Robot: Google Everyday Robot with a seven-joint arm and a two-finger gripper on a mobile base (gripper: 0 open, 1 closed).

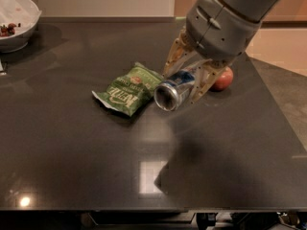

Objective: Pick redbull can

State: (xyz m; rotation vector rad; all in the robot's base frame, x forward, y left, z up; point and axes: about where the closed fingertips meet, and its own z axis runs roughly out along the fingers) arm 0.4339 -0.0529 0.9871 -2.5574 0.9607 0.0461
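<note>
Pincer (182, 83) sat above mid-table (72, 143), just right of the green chip bag (128, 91). Its fingers were closed across the redbull can (168, 94), one on each side of the body. The can lay horizontal in the grip, long axis running from under the wrist toward the camera and left, silver end facing the lens and just beside the bag's edge. Its shadow fell lower on the table, so I judged it clear of the surface. An apple (223, 78) sat right behind the fingers. I'd go straight up next, with no reorient needed.
</note>
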